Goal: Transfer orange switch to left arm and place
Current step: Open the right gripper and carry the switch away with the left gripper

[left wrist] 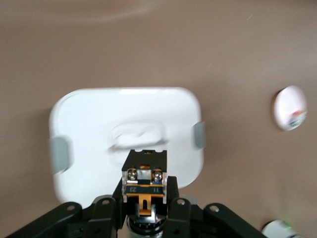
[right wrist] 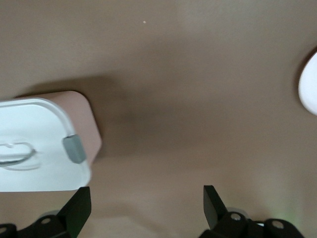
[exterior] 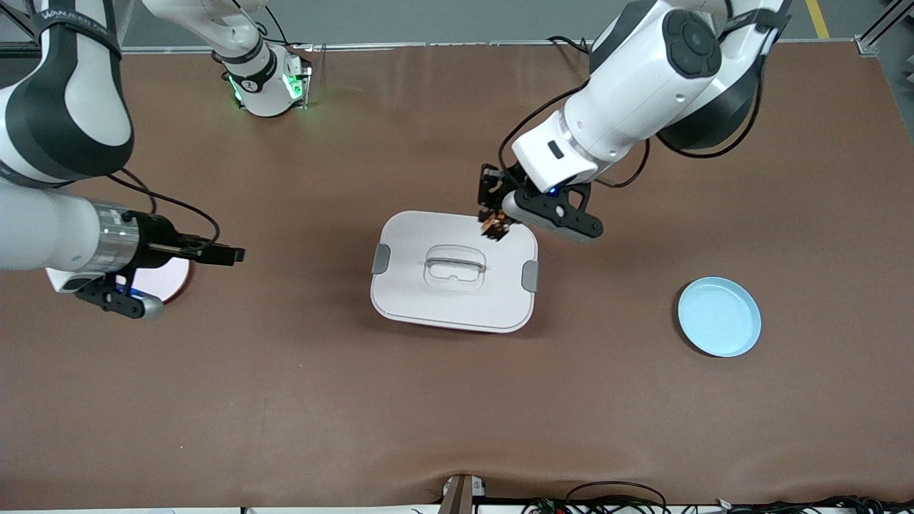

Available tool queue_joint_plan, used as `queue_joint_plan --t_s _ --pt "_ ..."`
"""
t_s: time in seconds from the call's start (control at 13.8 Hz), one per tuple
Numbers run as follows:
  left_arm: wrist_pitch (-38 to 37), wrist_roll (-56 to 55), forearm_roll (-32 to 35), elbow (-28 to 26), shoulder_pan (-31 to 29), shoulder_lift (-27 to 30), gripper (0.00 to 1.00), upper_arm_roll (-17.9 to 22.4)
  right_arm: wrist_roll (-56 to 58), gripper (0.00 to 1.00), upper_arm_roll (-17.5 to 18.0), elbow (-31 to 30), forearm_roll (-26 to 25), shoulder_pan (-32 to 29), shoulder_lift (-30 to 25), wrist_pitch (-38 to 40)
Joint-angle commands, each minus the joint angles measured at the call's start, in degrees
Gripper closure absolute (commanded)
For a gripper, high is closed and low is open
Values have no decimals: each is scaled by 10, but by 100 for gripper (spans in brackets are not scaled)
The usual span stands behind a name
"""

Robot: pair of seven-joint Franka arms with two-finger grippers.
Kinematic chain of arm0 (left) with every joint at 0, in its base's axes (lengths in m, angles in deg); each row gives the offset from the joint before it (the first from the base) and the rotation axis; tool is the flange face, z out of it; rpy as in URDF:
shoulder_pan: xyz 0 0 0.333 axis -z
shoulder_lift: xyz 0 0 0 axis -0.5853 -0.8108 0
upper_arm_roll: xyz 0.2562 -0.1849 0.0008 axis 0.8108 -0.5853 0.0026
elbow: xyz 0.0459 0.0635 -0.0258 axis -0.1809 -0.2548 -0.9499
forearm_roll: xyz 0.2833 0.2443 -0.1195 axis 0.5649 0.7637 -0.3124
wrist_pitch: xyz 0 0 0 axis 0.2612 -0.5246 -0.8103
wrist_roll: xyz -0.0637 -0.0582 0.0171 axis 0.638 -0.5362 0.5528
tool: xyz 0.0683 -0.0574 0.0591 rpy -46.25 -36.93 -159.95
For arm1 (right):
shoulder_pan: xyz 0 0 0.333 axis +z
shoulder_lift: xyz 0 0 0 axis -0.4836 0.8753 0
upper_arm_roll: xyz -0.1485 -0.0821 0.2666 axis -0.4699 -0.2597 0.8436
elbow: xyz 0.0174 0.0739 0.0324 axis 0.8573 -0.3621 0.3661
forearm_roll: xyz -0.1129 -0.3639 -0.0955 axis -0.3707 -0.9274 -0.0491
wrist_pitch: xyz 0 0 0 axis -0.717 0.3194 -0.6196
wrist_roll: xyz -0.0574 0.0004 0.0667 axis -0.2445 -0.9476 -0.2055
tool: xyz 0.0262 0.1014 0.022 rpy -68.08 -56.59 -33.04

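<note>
Orange switch (left wrist: pixel 144 181) clamped in left hand (left wrist: pixel 143 208), over box (exterior: pixel 428 300), right hand (right wrist: pixel 146 208) open.

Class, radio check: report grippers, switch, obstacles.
Left gripper shut on orange switch, over the box. Right gripper open, moving near the pink plate. Box lies between the arms.

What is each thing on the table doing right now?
orange switch: held up over the box.
left gripper: jaws shut on the orange switch.
right gripper: jaws open, empty, moving near the pink plate.
box: lid on.
blue plate: empty.
</note>
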Motion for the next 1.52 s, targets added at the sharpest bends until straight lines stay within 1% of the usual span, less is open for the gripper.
queue_joint_plan --t_s 0.0,0.15,0.36,0.58,0.65,0.8,0.94,1.02,1.16,1.23,1.31,1.45 --pt "-45 -2 46 -22 -11 31 91 3 85 0 7 15 -53 -12 -1 21" --pt "-61 -2 64 -22 -16 39 90 3 114 0 7 21 -76 -14 -1 31" --pt "-77 -1 76 -21 -37 49 90 4 150 0 7 56 -107 -16 0 64" --pt "-104 -3 139 -22 -39 62 90 3 151 0 10 57 -124 -15 2 64" --pt "-104 -2 149 -22 -40 65 90 3 151 0 9 57 -127 -16 2 65" --pt "-104 -1 157 -22 -52 70 92 3 150 0 8 57 -129 -16 1 65" --pt "-108 8 165 -22 -55 76 93 3 151 0 7 57 -148 -20 1 64" --pt "-114 8 165 -21 -64 77 94 3 151 0 9 56 -148 -33 1 64" --pt "-137 8 164 -21 -78 85 94 2 151 0 8 56 -148 -52 1 64" --pt "-146 8 164 -22 -87 90 96 2 151 0 9 55 -144 -66 1 64" --pt "-159 3 164 -19 -90 92 100 2 151 0 9 55 -144 -72 2 64" --pt "-181 6 164 -19 -99 100 100 3 151 0 8 52 -149 -75 1 64"
